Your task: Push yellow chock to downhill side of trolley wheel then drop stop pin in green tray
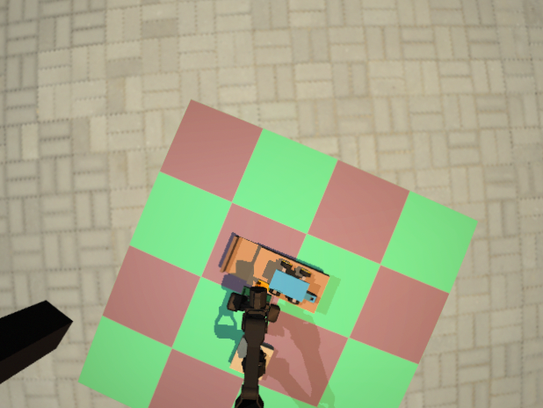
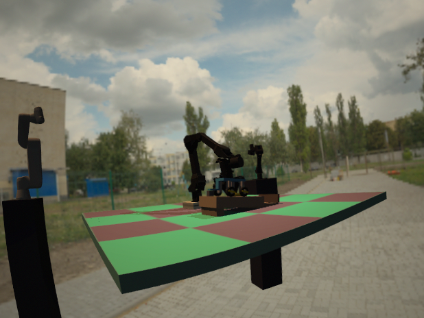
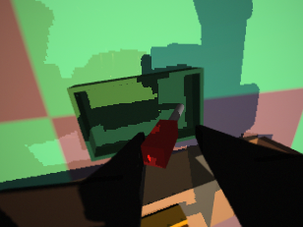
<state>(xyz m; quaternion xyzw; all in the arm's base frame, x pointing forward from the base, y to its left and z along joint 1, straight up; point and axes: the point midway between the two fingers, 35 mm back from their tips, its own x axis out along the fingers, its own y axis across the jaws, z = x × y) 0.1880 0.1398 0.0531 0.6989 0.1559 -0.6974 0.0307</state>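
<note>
The blue trolley (image 1: pixel 290 286) (image 2: pixel 233 180) stands on the orange-brown ramp (image 1: pixel 248 251) (image 2: pixel 240 203). The yellow-orange chock (image 1: pixel 263 285) shows at the trolley's left end in the top view, partly hidden by the arm; whether it touches a wheel cannot be told. In the wrist view, the red-headed stop pin (image 3: pixel 159 143) is out of the ramp and tilted, its grey shaft toward the green tray (image 3: pixel 118 94). My gripper (image 3: pixel 169 134) (image 1: pixel 256 303) is part open; the pin lies between the fingers with gaps beside it, seemingly loose, over the tray's near edge. The fingertips are hidden in the exterior view.
The ramp's edge lies beside the tray, at the bottom of the wrist view. A pale wooden block (image 1: pixel 239 362) is under my arm. A black post (image 1: pixel 35 338) stands beyond the table's left side. Other arms (image 2: pixel 34 161) (image 2: pixel 258 164) stand away from the work.
</note>
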